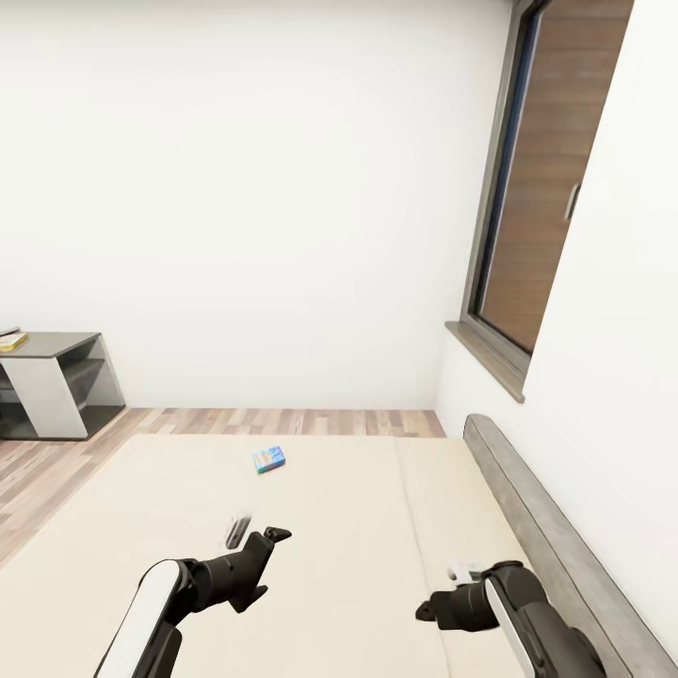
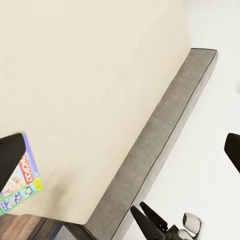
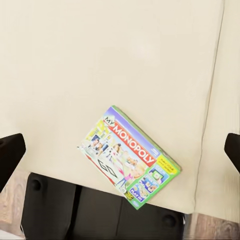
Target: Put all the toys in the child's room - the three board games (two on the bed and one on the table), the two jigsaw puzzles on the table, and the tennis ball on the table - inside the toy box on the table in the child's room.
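Mattress (image 1: 330,527) is showing plain beige; headboard (image 1: 556,527) grey; Monopoly box (image 3: 129,152) green-edged with red lettering band; second game box (image 1: 269,459) blue.

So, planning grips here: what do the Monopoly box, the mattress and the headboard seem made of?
Monopoly box: looks like printed cardboard, smooth, with sharp flat edges and colourful artwork. Mattress: plain beige, matte, with a seam line, probably fabric. Headboard: grey and faintly grained with a rounded edge, possibly wood or upholstery; the render leaves it open.
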Robot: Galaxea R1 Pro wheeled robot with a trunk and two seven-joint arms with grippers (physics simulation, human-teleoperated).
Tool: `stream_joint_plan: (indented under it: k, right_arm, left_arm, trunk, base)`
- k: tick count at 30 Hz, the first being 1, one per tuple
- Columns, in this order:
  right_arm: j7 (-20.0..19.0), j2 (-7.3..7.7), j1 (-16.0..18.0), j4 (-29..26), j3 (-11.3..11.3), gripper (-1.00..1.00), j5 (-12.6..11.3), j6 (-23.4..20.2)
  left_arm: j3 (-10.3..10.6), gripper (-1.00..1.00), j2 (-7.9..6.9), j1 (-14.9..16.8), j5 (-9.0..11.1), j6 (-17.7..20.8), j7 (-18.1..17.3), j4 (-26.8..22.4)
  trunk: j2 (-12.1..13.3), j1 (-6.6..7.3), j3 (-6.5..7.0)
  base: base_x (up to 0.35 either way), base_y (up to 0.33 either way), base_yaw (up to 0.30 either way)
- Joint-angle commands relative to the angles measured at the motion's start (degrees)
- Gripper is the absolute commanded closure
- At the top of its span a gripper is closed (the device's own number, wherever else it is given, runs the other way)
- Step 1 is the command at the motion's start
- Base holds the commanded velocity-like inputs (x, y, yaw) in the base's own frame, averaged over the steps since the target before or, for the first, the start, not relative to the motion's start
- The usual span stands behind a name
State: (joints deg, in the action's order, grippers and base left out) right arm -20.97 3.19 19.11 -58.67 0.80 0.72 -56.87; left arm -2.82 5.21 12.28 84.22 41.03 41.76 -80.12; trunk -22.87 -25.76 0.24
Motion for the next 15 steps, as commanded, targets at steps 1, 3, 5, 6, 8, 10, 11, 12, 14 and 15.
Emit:
stream_joint_plan:
  k: [1, 3, 5, 6, 8, 10, 11, 12, 14, 15]
  right_arm:
    - [-0.1, 0.04, 0.0, 0.0, 0.1, -1.0, 0.1, -0.2]
    - [-0.2, 0.21, -0.5, 0.0, 0.1, -1.0, 0.1, -0.3]
    - [-0.2, 0.39, -0.7, 0.2, 0.1, -1.0, 0.1, -0.3]
    - [-0.2, 0.66, -0.8, 0.5, 0.1, -1.0, 0.1, -0.3]
    - [-0.2, 0.98, -0.9, 1.0, 0.1, -1.0, 0.1, -0.3]
    - [-0.3, 1.7, -1.1, 2.4, 0.1, -1.0, 0.0, -0.3]
    - [-0.3, 1.7, -1.1, 2.4, 0.1, -1.0, 0.0, -0.3]
    - [-0.3, 2.0, -1.1, 3.1, 0.1, -1.0, 0.0, -0.3]
    - [-0.3, 2.44, -1.2, 4.3, 0.1, -1.0, -0.1, -0.3]
    - [-0.3, 2.72, -1.3, 5.0, 0.1, -1.0, -0.1, -0.3]
  left_arm:
    - [-0.1, -1.0, 0.06, 0.0, 0.6, 0.1, 0.6, 0.0]
    - [-0.2, -1.0, 0.06, 0.0, 0.6, 0.2, 0.6, 0.0]
    - [-0.2, -1.0, 0.06, 0.0, 0.6, 0.2, 0.6, 0.0]
    - [-0.2, -1.0, 0.06, 0.0, 0.6, 0.2, 0.6, 0.0]
    - [-0.2, -1.0, 0.06, 0.0, 0.6, 0.2, 0.6, 0.0]
    - [-0.2, -1.0, 0.06, 0.0, 0.6, 0.2, 0.6, 0.2]
    - [-0.2, -1.0, 0.06, 0.0, 0.6, 0.2, 0.6, 0.2]
    - [-0.2, -1.0, 0.06, 0.0, 0.6, 0.2, 0.6, 0.4]
    - [-0.2, -1.0, 0.06, 0.0, 0.6, 0.2, 0.6, 0.9]
    - [-0.2, -1.0, 0.06, 0.0, 0.6, 0.2, 0.6, 1.2]
  trunk:
    - [-0.1, -0.02, -0.08]
    - [-0.1, -0.02, -0.21]
    - [-0.1, -0.02, -0.35]
    - [-0.1, -0.02, -0.43]
    - [-0.1, -0.02, -0.59]
    - [-0.1, -0.02, -0.76]
    - [-0.1, -0.02, -0.85]
    - [-0.1, -0.02, -0.93]
    - [-0.1, -0.02, -1.11]
    - [-0.1, -0.02, -1.2]
  base:
    - [0.0, 0.0, 0.0]
    - [0.0, 0.0, 0.0]
    - [0.0, 0.0, 0.0]
    - [0.0, 0.0, 0.0]
    - [0.0, 0.0, 0.0]
    - [0.0, 0.0, 0.0]
    - [0.0, 0.0, 0.0]
    - [0.0, 0.0, 0.0]
    - [0.0, 0.0, 0.0]
    - [0.0, 0.0, 0.0]
